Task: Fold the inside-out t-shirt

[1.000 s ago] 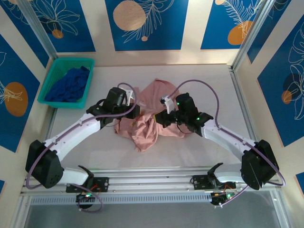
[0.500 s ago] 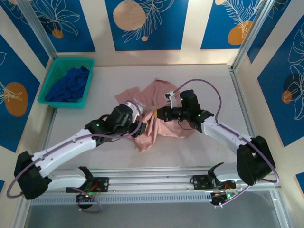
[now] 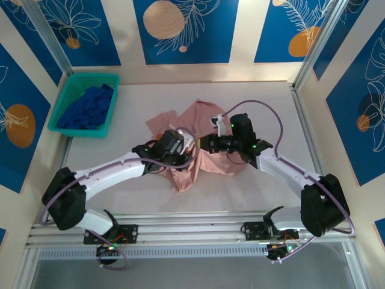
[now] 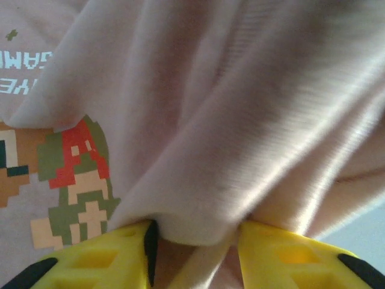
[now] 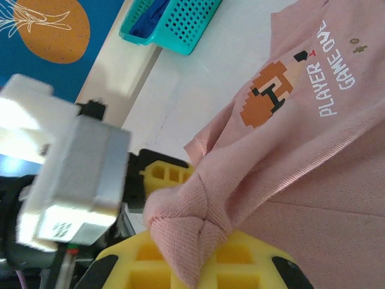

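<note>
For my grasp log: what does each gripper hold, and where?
Only the right gripper holds the pink t-shirt, by a bunched fold; left gripper is still closing on a fold beside the print.

Left arm (image 3: pixel 114 170) and right arm (image 3: pixel 286 171) — glossy white shells joined by bulky black housings, with small green lights glowing on them. A purple cable (image 3: pixel 255 103) loops along each. Left gripper (image 4: pixel 192 259) and right gripper (image 5: pixel 192 253) have bright yellow, grid-moulded fingers (image 4: pixel 90 262) with black patches, at the lower frame edge.
</note>
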`<state>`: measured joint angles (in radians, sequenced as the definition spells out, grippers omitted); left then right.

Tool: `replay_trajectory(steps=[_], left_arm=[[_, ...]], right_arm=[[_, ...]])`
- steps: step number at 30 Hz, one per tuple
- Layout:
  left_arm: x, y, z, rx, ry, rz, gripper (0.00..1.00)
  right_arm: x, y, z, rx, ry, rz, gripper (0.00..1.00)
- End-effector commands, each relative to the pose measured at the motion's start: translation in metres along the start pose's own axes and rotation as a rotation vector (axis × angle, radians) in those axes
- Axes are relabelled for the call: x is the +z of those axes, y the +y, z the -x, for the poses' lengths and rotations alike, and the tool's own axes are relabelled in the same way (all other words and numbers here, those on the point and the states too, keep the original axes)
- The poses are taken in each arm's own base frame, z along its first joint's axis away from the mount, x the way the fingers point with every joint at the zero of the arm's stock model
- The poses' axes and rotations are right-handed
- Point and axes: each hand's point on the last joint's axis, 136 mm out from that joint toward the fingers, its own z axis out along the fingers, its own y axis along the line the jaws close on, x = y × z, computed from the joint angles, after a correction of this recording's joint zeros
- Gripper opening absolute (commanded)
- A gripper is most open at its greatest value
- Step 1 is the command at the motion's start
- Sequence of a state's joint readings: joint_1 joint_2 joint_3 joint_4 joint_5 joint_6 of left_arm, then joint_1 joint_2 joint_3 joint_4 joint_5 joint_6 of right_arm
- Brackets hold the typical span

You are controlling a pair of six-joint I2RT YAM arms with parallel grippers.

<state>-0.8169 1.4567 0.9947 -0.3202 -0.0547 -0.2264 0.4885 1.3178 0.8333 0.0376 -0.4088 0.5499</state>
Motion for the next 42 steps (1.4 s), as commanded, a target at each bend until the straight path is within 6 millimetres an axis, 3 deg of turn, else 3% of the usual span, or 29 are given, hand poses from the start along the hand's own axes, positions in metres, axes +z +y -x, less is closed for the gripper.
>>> replay_trajectory(steps=[1,6,10,13,16,20,29,32,42], left_arm=[[0.001,0.009,0.024,-0.038,-0.068,-0.016,0.30],[-0.013,-0.009,0.044,-0.047,-0.134,-0.183,0.00],[-0.077,-0.042,0.066,-0.013,-0.348,-0.479,0.00],[-0.130,-0.041,0.077,0.004,-0.533,-0.593,0.00],[-0.151,-0.036,0.075,0.035,-0.590,-0.620,0.00],[-0.154,-0.035,0.072,0.062,-0.575,-0.626,0.00],[-0.147,-0.031,0.070,0.056,-0.544,-0.597,0.00],[-0.147,-0.031,0.070,0.058,-0.541,-0.598,0.00],[-0.149,-0.033,0.068,0.062,-0.535,-0.606,0.00]], right_arm=[[-0.007,0.006,-0.004,-0.009,0.002,0.025,0.00],[-0.015,-0.008,-0.009,-0.013,-0.004,-0.050,0.00],[-0.031,-0.045,-0.009,0.035,-0.021,-0.316,0.01],[-0.041,-0.065,-0.012,0.043,-0.006,-0.460,0.12],[-0.048,-0.067,-0.011,-0.032,0.015,-0.533,0.23],[-0.051,-0.050,-0.006,-0.206,0.021,-0.555,0.34],[-0.053,0.000,-0.015,-0.549,0.031,-0.476,0.45],[-0.045,0.012,-0.017,-0.595,0.034,-0.422,0.57],[-0.014,0.019,0.002,-0.670,0.050,-0.375,0.63]])
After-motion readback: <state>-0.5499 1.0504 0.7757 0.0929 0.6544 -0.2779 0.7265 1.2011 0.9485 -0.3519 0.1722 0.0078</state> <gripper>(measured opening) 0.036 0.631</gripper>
